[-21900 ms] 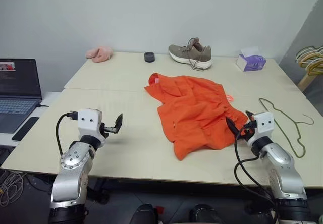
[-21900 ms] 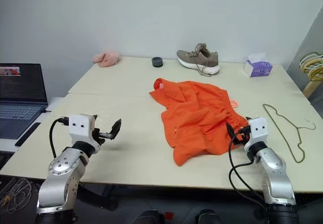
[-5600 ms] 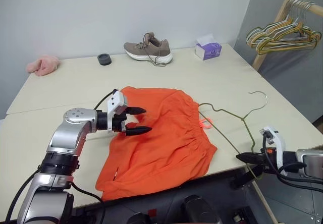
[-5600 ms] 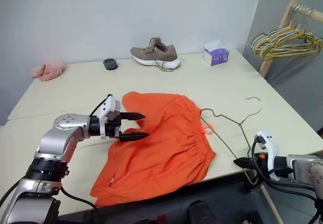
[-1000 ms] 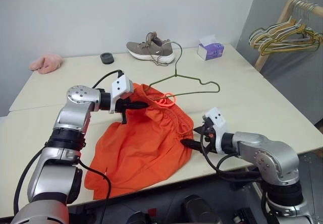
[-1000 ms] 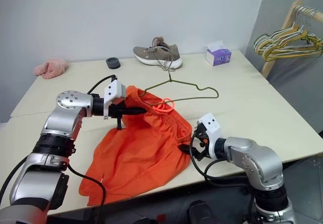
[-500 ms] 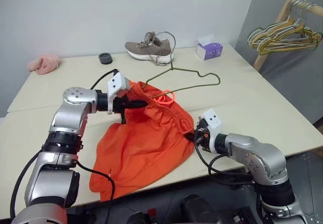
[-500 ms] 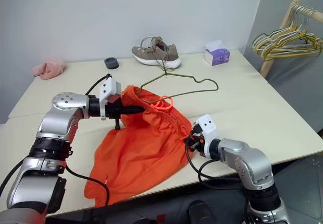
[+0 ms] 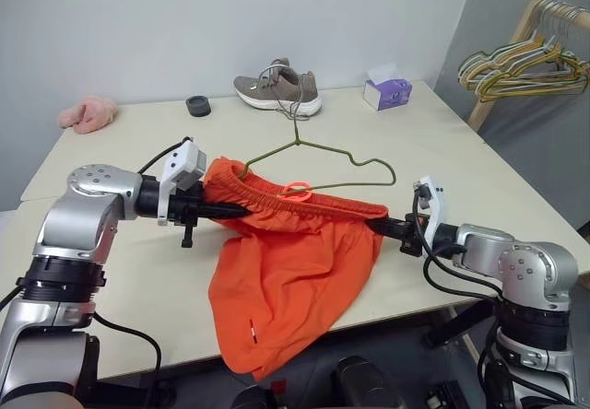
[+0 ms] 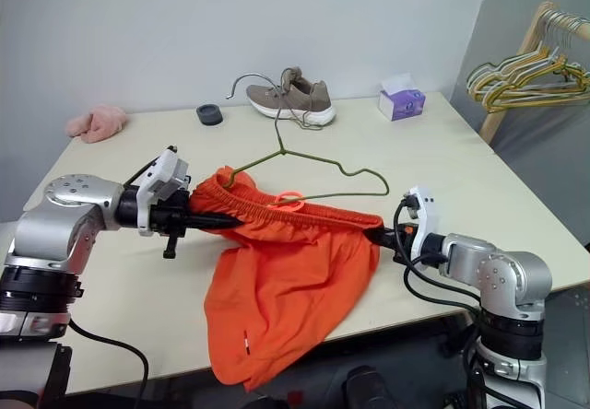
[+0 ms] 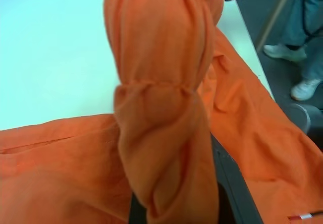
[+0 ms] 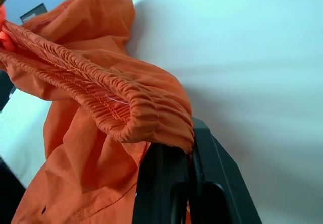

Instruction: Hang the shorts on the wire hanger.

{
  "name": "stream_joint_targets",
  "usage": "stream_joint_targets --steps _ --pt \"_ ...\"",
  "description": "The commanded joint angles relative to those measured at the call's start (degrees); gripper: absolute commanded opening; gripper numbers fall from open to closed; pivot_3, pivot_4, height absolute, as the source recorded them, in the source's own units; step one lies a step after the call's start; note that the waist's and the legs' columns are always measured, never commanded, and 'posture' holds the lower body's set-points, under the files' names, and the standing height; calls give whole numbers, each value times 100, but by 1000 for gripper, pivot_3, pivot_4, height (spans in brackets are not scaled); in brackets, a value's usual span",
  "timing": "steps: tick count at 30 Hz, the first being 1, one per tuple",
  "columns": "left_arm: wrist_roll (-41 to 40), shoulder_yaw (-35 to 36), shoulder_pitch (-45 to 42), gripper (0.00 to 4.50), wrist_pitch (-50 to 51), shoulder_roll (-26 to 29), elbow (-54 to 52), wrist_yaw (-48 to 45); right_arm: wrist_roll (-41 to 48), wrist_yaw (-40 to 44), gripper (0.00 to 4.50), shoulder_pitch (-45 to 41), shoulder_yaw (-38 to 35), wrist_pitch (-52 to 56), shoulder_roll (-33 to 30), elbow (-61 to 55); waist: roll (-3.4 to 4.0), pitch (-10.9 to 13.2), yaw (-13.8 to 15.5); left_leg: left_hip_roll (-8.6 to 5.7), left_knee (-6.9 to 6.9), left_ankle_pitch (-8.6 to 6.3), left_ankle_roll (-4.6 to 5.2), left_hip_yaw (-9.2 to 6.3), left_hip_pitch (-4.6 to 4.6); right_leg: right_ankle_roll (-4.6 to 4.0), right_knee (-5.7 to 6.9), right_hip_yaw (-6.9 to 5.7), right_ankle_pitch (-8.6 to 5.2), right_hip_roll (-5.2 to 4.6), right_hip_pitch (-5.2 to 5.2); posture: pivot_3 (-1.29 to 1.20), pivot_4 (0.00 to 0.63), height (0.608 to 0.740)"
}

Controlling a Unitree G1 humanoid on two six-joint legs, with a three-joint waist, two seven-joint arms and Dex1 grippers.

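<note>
Above the bench (image 9: pixel 479 165), the shorts (image 9: pixel 295 252) hang stretched between both tools. The left tool (image 9: pixel 229 212) and right tool (image 9: pixel 380 227) each pinch one waistband end. The wire hanger (image 9: pixel 318 165) seems tucked inside, maybe. Pulling harder could make the thin cloth slip free. No words can be read.

Plain pale grey-white wall (image 9: pixel 138 22) behind. Two cream tables (image 9: pixel 479 165) pushed together, seam visible at left edge. Darker grey wall panel (image 9: pixel 516 96) at right. Wooden rack (image 9: pixel 502 59) leans there, carrying bunched yellow and green hangers (image 9: pixel 516 59). Dark grey floor (image 9: pixel 572 197) at right. Person's feet in light shoes (image 11: pixel 298 67) on floor, left wrist view. Even, diffuse light.
</note>
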Motion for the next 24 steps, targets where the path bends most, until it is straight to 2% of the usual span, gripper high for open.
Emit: stream_joint_targets --steps 1,6,18,24 --pt "-68 189 -54 0 -91 296 -67 -200 27 -156 17 -15 -364 39 -193 54 3 2 18 0 0 0 0 4 1 0 0 3 0 0 0 -266 61 740" --pt "465 -122 -97 0 -860 554 254 -456 130 -179 17 -50 -422 31 -336 64 5 3 32 1 -1 0 0 12 1 0 -1 10 0 1 -2 -269 62 740" --pt "942 -417 -360 0 -1591 574 925 -335 471 -105 17 83 -316 136 -667 -274 5 4 53 3 -2 -1 2 23 0 7 -5 20 -4 2 -6 -280 60 740" --pt "1363 -634 -307 0 -2197 687 1207 -282 427 54 17 116 97 -108 -1262 -460 5 4 53 4 -2 -2 3 29 0 14 -7 24 -8 2 -9 -287 59 740"
